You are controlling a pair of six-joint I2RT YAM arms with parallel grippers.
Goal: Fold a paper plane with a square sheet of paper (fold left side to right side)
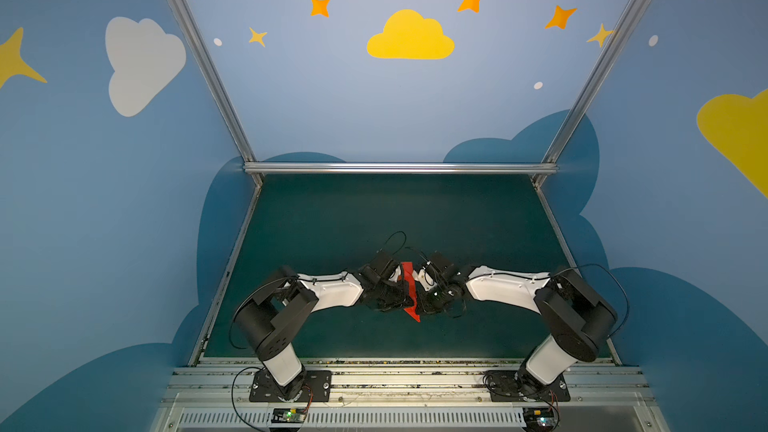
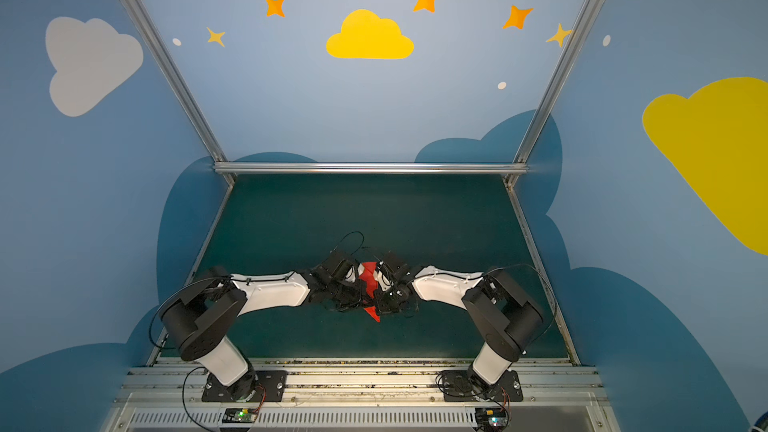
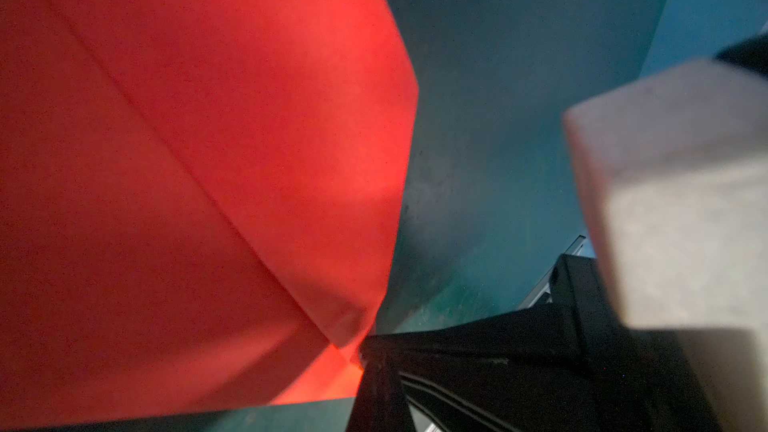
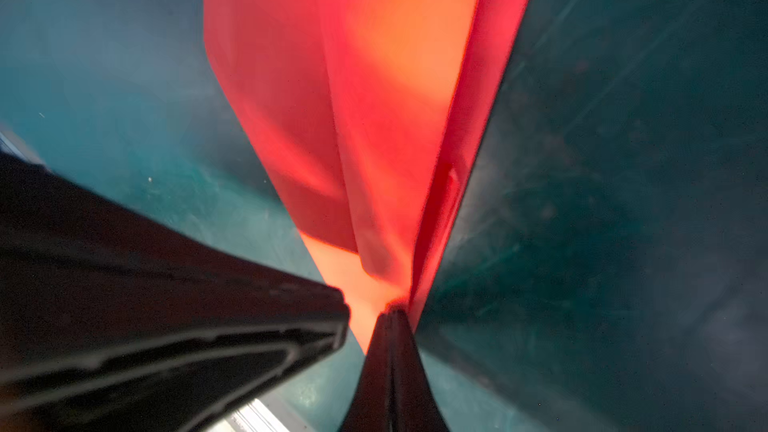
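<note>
We have the left gripper (image 3: 368,357) and right gripper (image 4: 392,317) at the paper plane (image 1: 410,284), which lies on the mat between them, seemingly to press its crease.

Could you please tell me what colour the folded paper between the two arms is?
Bright red; the paper shows best in the left wrist view.

Paper plane (image 3: 187,160): thin red paper, matt, smooth between sharp creases, glowing where light passes through. Table mat (image 1: 374,209): dark green, matt, finely scuffed. Frame rail (image 1: 399,167): bare brushed metal; arm shells (image 1: 332,288): smooth white plastic.
</note>
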